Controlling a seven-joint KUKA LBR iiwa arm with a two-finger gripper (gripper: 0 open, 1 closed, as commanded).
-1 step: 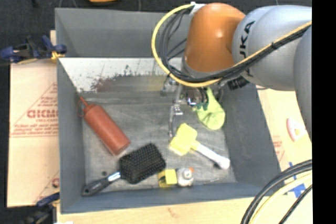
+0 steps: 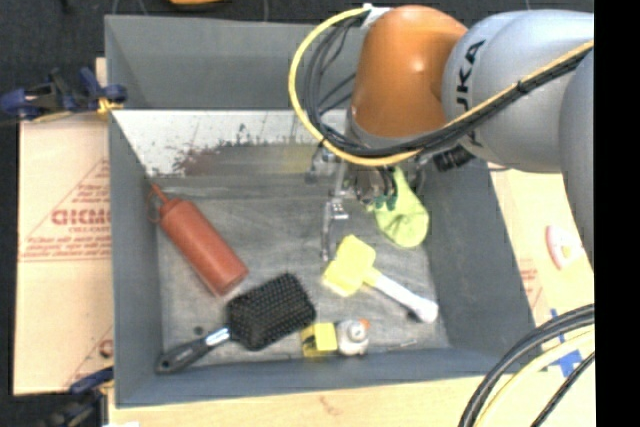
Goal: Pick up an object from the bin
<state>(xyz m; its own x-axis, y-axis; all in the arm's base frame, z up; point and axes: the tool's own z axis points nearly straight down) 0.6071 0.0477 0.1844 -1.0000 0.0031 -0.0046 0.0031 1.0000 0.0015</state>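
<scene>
My gripper (image 2: 332,215) hangs below the arm's orange cover, over the middle right of the bin. Just under it lies a pale yellow brush head with a white handle (image 2: 352,267), the handle pointing to the lower right. A yellow-green soft thing (image 2: 405,215) lies right beside the gripper, partly hidden by the wrist. I see nothing held in the gripper.
A red squeeze bottle (image 2: 198,240) lies slanted at the bin's left. A black hairbrush (image 2: 268,310) rests near the front wall, its handle pointing to the front left corner. A small yellow and white object (image 2: 335,338) sits at the front. The arm covers the bin's back right.
</scene>
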